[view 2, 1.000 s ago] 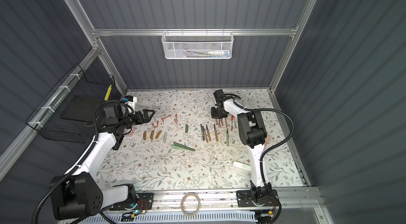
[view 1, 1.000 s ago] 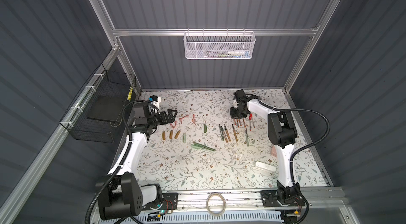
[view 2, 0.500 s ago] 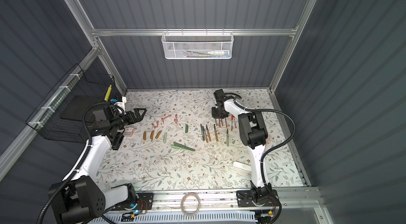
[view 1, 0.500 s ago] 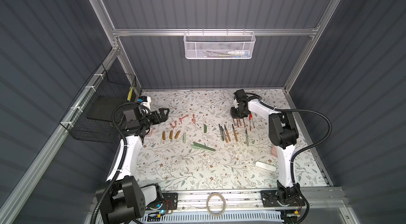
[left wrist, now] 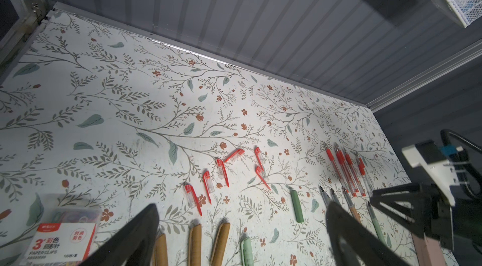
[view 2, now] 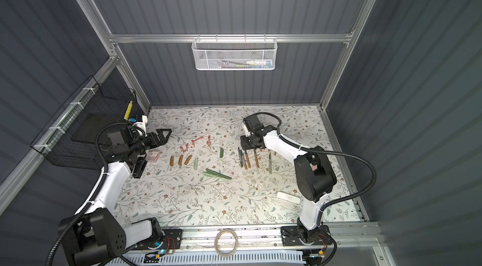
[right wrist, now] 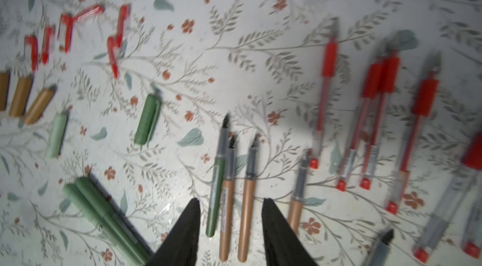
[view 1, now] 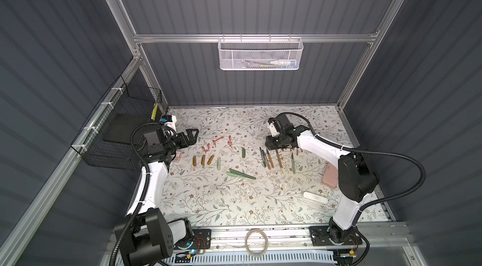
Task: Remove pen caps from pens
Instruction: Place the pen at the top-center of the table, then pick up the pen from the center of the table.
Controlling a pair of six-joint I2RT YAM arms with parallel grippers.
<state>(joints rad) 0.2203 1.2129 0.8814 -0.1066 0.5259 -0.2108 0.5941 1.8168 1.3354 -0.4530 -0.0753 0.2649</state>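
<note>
The right claw (right wrist: pixel 230 200) hangs low over the tabletop (view 1: pixel 234 199), its fingers parted with nothing between them. The uncapped brown and olive pens (right wrist: pixel 246 199) lie just beneath, in a row with the red-gripped clear pens (right wrist: pixel 390 74). The left claw (view 1: pixel 195 136) is spread wide and empty above the tabletop's left side. Loose red caps (left wrist: pixel 221 170), brown caps (view 1: pixel 203 160) and green caps (view 1: pixel 243 152) lie between the arms. Two pale-green pens (view 1: pixel 240 174) nearer the front — side by side, touching — still wear theirs.

Matt printed table (view 1: pixel 208 199), clear plastic pens (right wrist: pixel 425 97), metal mesh basket (view 1: pixel 260 53)
</note>
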